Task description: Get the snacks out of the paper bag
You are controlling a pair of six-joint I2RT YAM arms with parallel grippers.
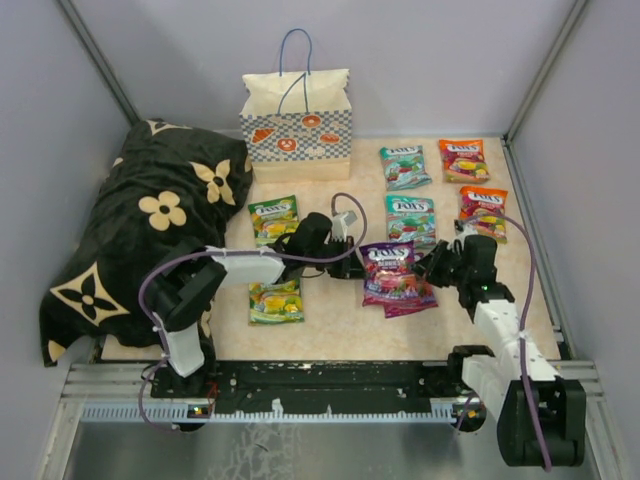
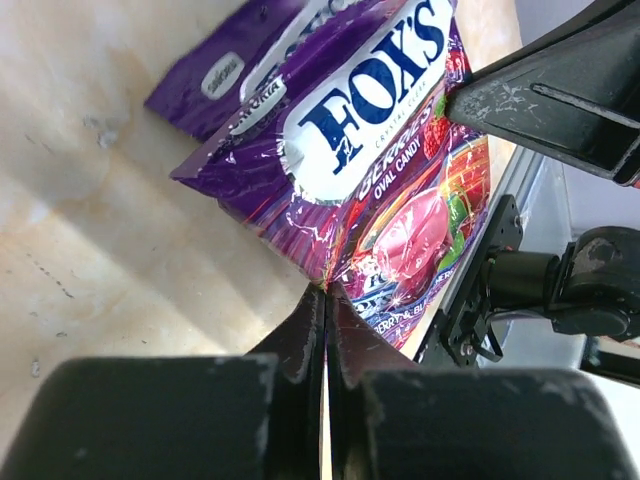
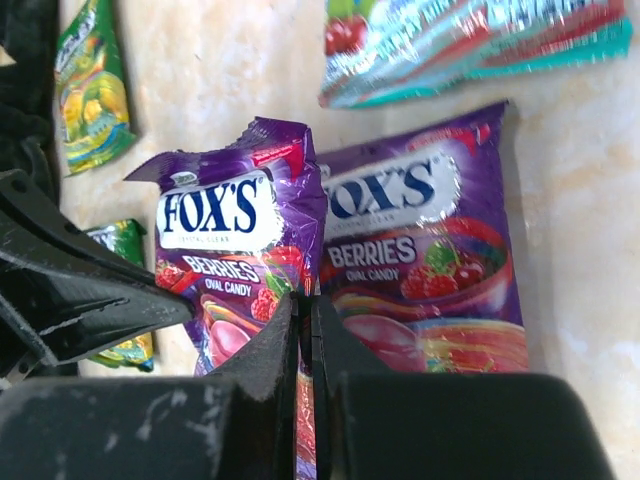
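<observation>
Both hands are pinched shut on the same glossy purple FOX'S candy packet (image 3: 235, 240), which stands up off the pale bench (image 1: 330, 335) near its front middle. The left hand (image 2: 325, 298) nips only the packet's left edge, while the right hand (image 3: 305, 310) grips the other side with the foil running down between its fingers. The main danger, as I judge it, lies in that double hold: should the two arms draw apart or twist out of step, the thin foil could tear or be jerked from the left hand's grip, and the packet would swing or drop. It hangs just beside a second purple packet (image 3: 430, 250) lying flat, so a careless set-down could land on that one or shove it toward the teal packet (image 1: 410, 220) nearby. The hands are also very close together, and a small misjudged move might knock them into each other. The cream paper gift bag with a blue-checked band and blue cord handles (image 1: 296, 120) stands upright at the far edge, well apart from both hands. Whether any snack is left inside cannot be seen, and being light it may tip if a hand reaches in unsteadied.
</observation>
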